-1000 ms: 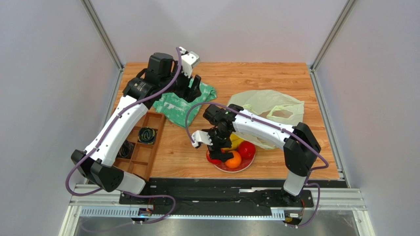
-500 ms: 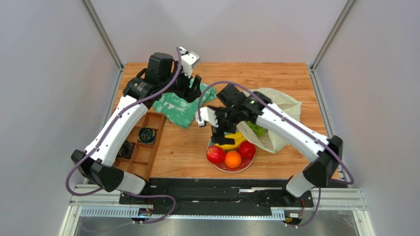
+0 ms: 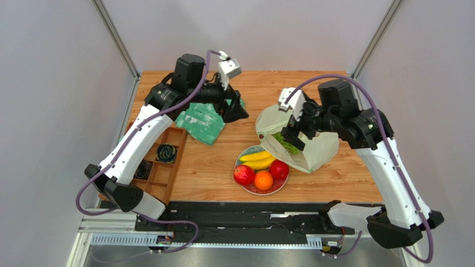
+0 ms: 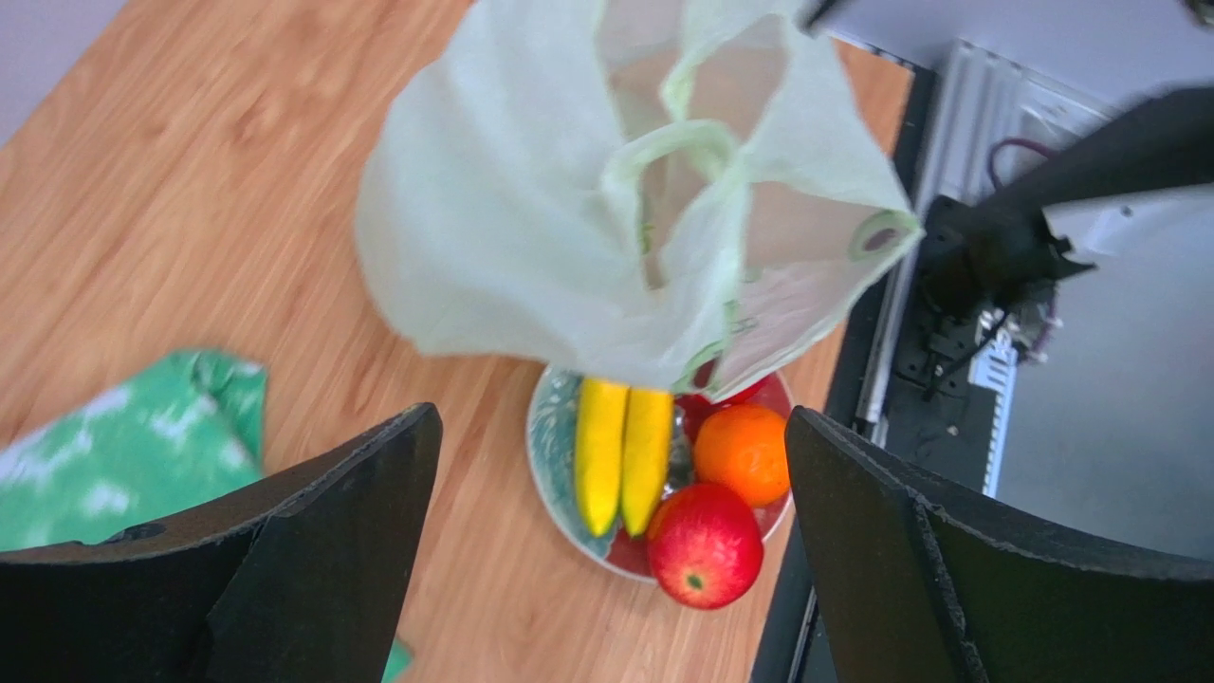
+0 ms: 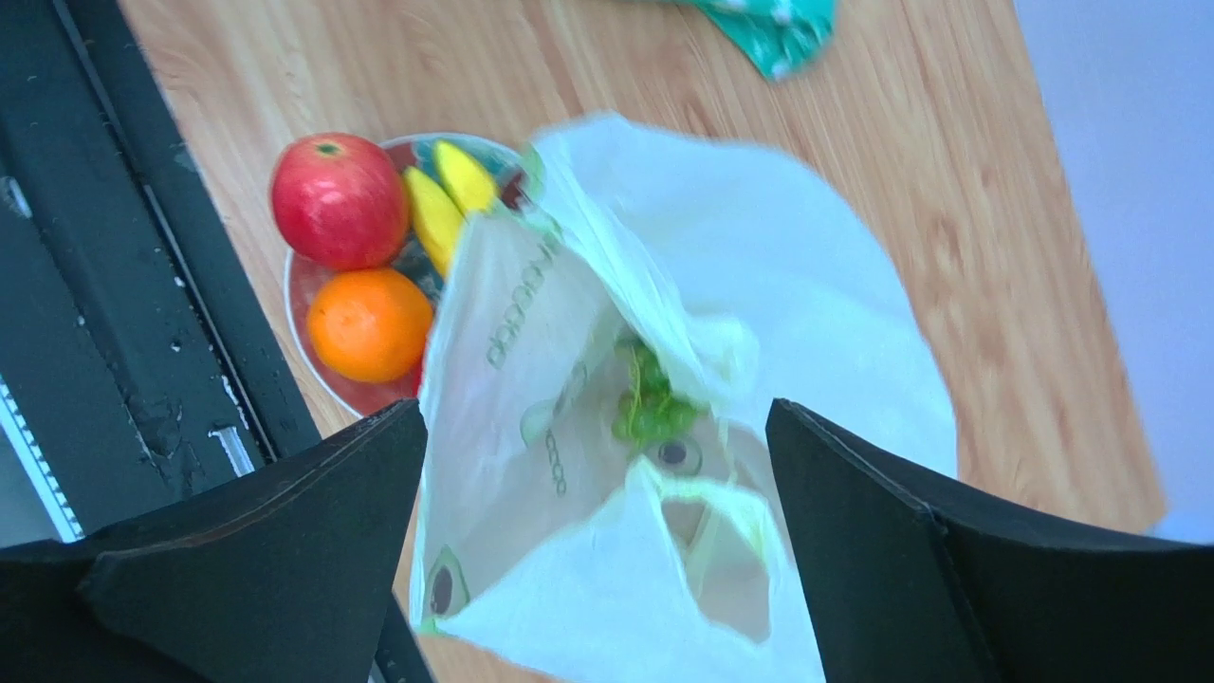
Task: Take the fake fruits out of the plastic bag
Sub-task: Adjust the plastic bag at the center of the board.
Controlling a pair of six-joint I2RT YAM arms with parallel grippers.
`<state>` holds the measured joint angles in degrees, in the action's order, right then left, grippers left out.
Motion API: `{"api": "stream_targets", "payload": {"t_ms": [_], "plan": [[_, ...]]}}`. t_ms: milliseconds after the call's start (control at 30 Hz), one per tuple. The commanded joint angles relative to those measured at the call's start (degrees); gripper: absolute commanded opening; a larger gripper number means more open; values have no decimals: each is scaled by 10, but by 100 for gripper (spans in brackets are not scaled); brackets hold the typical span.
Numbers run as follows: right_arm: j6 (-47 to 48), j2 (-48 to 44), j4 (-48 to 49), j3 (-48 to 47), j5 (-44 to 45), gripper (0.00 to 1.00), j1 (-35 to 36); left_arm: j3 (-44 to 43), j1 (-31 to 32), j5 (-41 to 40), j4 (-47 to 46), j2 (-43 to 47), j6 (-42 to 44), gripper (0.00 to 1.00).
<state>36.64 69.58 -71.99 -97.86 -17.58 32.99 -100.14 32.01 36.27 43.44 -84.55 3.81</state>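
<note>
The right gripper (image 5: 594, 406) hung spread wide and empty over the thin, crinkly, pale yellow-green plastic bag (image 5: 741, 285), which lay directly beneath it. Its wrist view showed a green grape cluster (image 5: 649, 406) inside the bag, hidden from the left wrist view. The left gripper (image 4: 610, 414), equally wide and empty, faced the bag and, below it, a round plate (image 4: 539, 441) holding a yellow banana bunch (image 4: 623, 453), a glossy orange (image 4: 741, 453) and a red round fruit (image 4: 704, 544). Only the top view fully showed a second red fruit (image 3: 279, 169).
</note>
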Motion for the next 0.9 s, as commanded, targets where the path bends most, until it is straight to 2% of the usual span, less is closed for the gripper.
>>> {"api": "stream_targets", "payload": {"t_ms": [0,100,167,333,500,567,667,700,733,800,833,867], "plan": [[-60,-33,-4,55,-73,95,-146,-61,97,12,38,-62,118,99],[-81,-28,-1,92,-163,91,-245,-83,149,-84,67,-103,195,99],[-109,-30,29,118,-165,90,-280,-81,179,-126,48,-119,199,99],[-130,-25,56,84,-153,89,-303,-93,206,-187,8,-166,176,99],[-84,-53,22,117,-213,84,-302,-148,214,-284,-21,-220,143,98],[-82,-63,19,152,-237,81,-301,-180,214,-302,-23,-238,146,88],[-86,-51,24,200,-241,76,-301,-218,213,-296,-3,-264,143,52],[-71,-43,24,210,-244,74,-301,-223,213,-299,5,-267,131,17],[-69,-30,43,241,-248,70,-302,-219,212,-317,2,-266,119,0],[-75,-16,82,272,-250,70,-300,-212,209,-308,0,-254,94,0],[-99,4,134,287,-246,70,-297,-205,208,-293,0,-248,91,0],[-111,18,161,306,-217,70,-297,-202,208,-287,-2,-234,88,0]]}}
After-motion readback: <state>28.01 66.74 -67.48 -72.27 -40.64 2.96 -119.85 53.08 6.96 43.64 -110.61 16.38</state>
